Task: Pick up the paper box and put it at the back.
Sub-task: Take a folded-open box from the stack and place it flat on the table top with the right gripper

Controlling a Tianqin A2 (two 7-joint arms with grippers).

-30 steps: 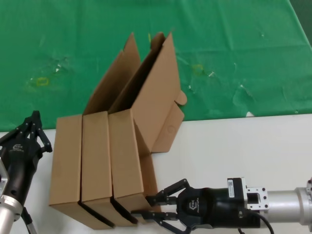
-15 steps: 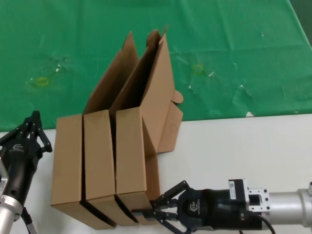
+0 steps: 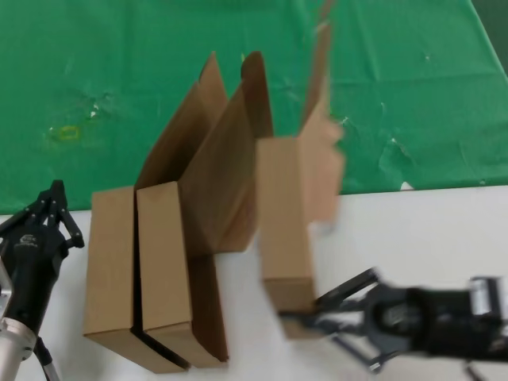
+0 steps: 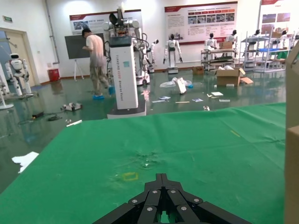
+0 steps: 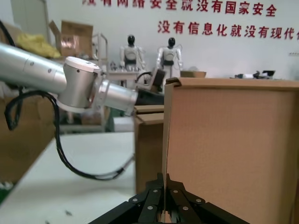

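Note:
The paper box [image 3: 286, 230] is a brown cardboard mailer with its lid standing up. It is pulled apart from the other two, over the white tabletop near the cloth's edge. My right gripper [image 3: 305, 317] is shut on the box's near wall, at its lower end. In the right wrist view the gripper [image 5: 165, 179] pinches the thin wall of the box [image 5: 229, 149]. The back is the wrinkled green cloth [image 3: 397, 95] beyond the box. My left gripper [image 3: 54, 190] is parked at the left edge, shut and empty; its own view shows it [image 4: 161, 176] over the cloth.
Two like boxes [image 3: 139, 270] stand side by side left of the held one, lids raised; they also show in the right wrist view [image 5: 148, 140]. The white tabletop [image 3: 421, 238] lies to the right. Yellowish tape marks [image 3: 67, 132] dot the cloth.
My right gripper has closed on the rightmost box and pulled it to the right and up, away from the other two. The left arm has not moved.

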